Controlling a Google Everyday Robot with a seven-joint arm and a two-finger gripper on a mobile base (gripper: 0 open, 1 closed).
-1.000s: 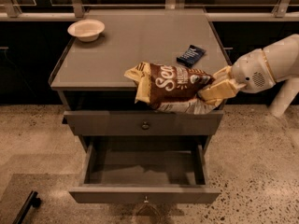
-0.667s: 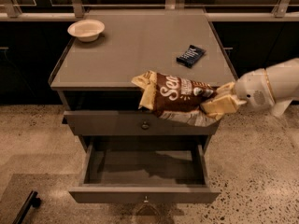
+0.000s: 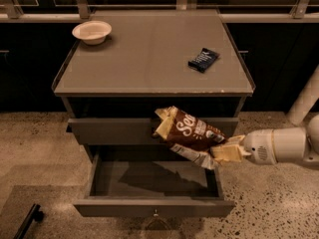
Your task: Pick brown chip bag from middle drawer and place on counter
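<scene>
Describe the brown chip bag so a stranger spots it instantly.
Find the grey counter with the middle drawer pulled open beneath it. The brown chip bag hangs over that drawer, one end pinched by the gripper at the right. It is large, crinkly, white-lettered, unlike the small dark packet on the counter.

Kitchenette: counter, bowl; gripper by drawer

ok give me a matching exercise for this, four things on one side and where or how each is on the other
1 brown chip bag
2 bowl
3 dark-blue packet
4 middle drawer

A pulled open
B back left of the counter
C right side of the counter
D held in the gripper at right, above the open drawer

Pairs: 1-D, 2-B, 3-C, 4-A
</scene>
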